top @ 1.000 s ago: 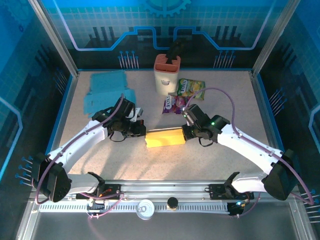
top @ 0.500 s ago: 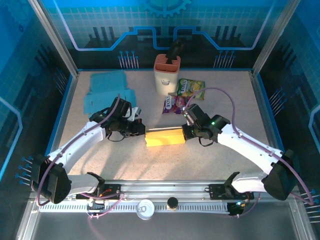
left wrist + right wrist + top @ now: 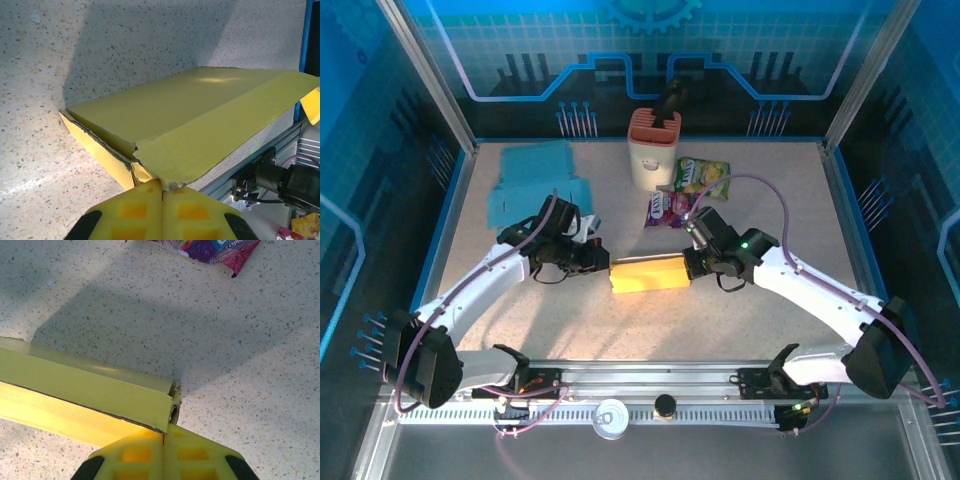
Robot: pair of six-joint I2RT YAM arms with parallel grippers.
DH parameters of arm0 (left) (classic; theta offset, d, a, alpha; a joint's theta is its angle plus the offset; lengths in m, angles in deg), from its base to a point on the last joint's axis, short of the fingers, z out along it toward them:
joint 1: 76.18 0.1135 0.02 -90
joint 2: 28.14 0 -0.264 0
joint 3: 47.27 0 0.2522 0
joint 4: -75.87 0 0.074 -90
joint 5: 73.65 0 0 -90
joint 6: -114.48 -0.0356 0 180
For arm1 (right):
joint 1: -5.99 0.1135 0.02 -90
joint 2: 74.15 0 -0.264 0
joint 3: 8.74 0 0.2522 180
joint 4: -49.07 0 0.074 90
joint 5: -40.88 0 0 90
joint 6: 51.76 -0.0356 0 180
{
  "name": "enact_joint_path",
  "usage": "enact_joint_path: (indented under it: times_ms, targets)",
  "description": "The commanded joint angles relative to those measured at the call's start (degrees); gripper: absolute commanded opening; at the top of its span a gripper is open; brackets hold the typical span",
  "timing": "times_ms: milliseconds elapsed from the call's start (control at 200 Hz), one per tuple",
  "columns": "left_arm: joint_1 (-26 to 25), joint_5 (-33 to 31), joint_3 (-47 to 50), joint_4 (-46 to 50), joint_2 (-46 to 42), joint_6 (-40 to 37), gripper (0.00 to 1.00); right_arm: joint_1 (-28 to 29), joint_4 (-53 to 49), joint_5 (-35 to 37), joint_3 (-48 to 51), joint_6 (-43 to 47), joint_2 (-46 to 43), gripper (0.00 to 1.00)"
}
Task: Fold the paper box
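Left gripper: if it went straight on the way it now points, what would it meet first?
The yellow paper box: its torn edge sits right at the shut tips of the left gripper. Beyond the box, roughly in line, is the right gripper.

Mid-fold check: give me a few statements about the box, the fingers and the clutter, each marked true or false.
1. The left fingers and the right fingers each pinch one end of the paper box. True.
2. The blue cloth lies right of the box. False: it lies at the far left of the table.
3. The snack packets rest on the box. False: they lie on the table beyond it.
4. The white container stands upright near the far edge. True.
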Motion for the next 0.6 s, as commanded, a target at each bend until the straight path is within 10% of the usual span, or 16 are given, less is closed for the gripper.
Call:
enact_joint_path:
  times_ms: [0, 595]
  targets:
    - [-0.06, 3.73, 1.88, -1.78, -0.73, -1.68, 0.00, 0.12, 2.49, -4.35, -1.93, 1.13, 0.74, 0.00]
    - [0.06, 0.82, 4.10, 0.39, -2.35, -4.92, 0.00, 0.10, 2.50, -3.92, -2.78, 1.95, 1.55, 0.00]
